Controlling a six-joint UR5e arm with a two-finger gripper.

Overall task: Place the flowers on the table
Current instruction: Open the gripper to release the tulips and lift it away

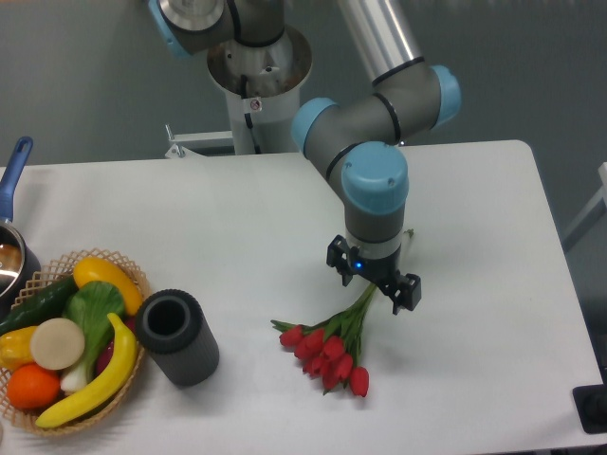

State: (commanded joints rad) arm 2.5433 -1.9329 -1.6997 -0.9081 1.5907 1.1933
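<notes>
The flowers [327, 351], a bunch of red tulip buds with green stems, lie flat on the white table [237, 227], buds toward the front and stems running up to the right. My gripper [374, 277] hangs just above the stem end, open, with its two black fingers spread to either side of the stems. Nothing is held between them. The far tip of the stems shows just to the right of the wrist.
A dark cylindrical cup [176, 336] lies left of the flowers. A wicker basket [123, 275] with fruit and vegetables sits at the front left. A blue-handled pan [13, 171] is at the left edge.
</notes>
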